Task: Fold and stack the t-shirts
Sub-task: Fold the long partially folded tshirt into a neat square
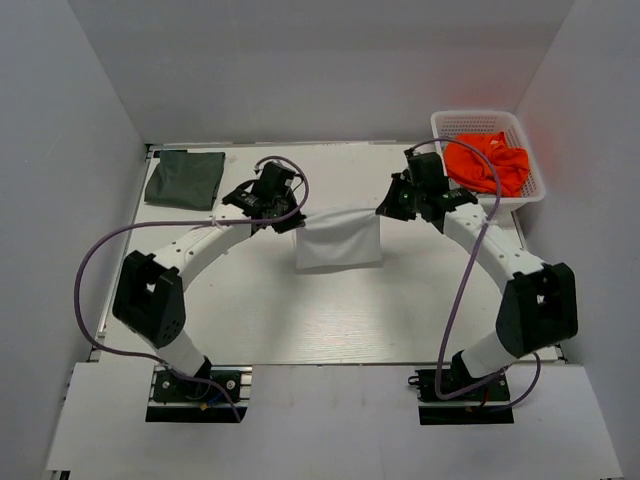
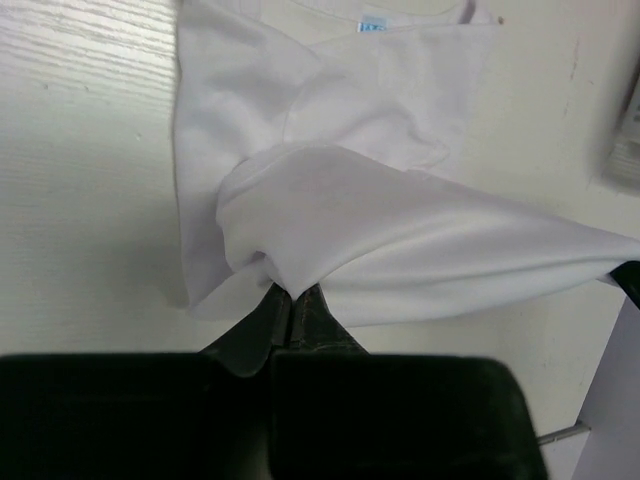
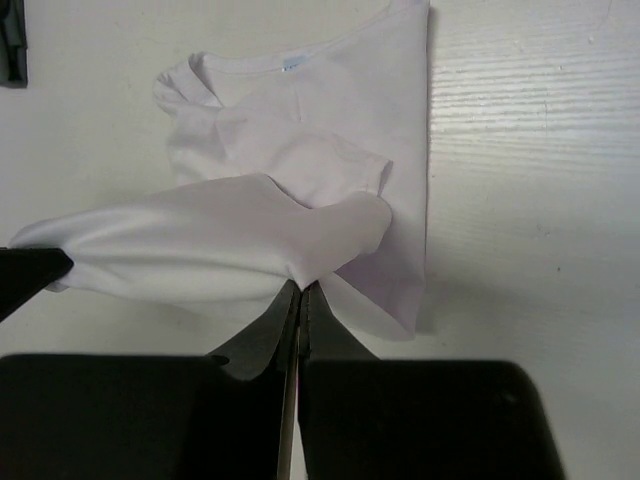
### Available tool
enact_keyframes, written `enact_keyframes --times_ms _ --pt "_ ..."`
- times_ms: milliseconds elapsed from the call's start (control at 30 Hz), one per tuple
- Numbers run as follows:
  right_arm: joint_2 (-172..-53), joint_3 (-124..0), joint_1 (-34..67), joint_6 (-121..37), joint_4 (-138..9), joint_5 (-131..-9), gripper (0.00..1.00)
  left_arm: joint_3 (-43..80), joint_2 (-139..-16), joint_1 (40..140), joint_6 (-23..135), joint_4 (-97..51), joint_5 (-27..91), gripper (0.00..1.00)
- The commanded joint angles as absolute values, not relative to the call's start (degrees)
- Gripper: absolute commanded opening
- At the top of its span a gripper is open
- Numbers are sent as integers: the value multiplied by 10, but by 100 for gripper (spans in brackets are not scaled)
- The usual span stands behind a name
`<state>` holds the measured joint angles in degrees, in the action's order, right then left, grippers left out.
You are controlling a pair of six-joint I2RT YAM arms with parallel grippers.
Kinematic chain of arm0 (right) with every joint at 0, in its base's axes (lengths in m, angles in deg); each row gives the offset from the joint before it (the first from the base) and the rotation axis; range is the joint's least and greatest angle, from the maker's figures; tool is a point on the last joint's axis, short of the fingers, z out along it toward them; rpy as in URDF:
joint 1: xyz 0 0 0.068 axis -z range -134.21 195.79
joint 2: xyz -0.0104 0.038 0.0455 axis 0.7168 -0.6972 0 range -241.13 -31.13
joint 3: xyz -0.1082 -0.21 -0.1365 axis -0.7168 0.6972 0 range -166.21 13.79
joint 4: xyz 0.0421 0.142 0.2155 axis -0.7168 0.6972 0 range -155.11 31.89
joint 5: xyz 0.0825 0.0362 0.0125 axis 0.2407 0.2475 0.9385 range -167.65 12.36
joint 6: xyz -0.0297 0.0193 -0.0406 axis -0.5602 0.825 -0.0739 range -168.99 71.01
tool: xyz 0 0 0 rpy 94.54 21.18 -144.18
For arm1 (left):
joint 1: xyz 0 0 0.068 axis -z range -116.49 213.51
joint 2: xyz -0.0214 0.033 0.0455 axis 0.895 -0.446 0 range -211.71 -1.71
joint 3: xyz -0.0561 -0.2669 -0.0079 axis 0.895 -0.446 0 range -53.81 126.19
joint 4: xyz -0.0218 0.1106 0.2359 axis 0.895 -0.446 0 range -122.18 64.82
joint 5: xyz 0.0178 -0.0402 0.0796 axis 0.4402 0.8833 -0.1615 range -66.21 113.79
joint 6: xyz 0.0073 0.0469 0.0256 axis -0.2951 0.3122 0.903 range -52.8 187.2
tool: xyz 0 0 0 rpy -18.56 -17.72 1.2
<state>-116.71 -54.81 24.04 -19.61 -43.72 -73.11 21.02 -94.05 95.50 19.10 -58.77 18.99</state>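
My left pincer [image 2: 293,300] is pressed together on one corner of the white t-shirt [image 1: 338,248]. My right pincer [image 3: 300,290] is pinching the other corner. The shirt is in the middle of the top picture. One edge is lifted and pulled in a line between my two pincers, and the rest lies on the table [image 1: 250,320]. A small blue tag [image 2: 372,24] shows at the neck.

I think this shirt is very light and very soft. It bends and sags anywhere, so it won't keep a shape by itself. The corners and edges look like the best places to pinch it, on both sides at once.

The dark grey-green t-shirt [image 1: 185,178] lies folded in the upper left of the top picture. In the upper right is a white basket [image 1: 478,115] with orange cloth [image 1: 490,165] in it.
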Motion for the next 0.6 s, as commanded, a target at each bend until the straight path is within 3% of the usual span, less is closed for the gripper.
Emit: enact_keyframes --times_ms 0,300,367,400,533,567 --pt "-1202 -599 256 -217 -471 -739 0 241 -964 927 193 -581 152 6" --pt "-1419 -770 278 -229 -463 -707 0 372 -1130 872 219 -552 169 10" --pt "-1464 -809 290 -215 -456 -713 0 422 -1189 864 230 -552 182 15" --pt "-1491 -831 294 -213 -457 -714 0 435 -1205 857 236 -538 182 21" --pt "-1606 -971 308 -206 -448 -745 0 503 -1269 840 285 -469 212 97" --pt "-1621 -1017 312 -206 -413 -750 7 522 -1280 840 295 -469 218 100"
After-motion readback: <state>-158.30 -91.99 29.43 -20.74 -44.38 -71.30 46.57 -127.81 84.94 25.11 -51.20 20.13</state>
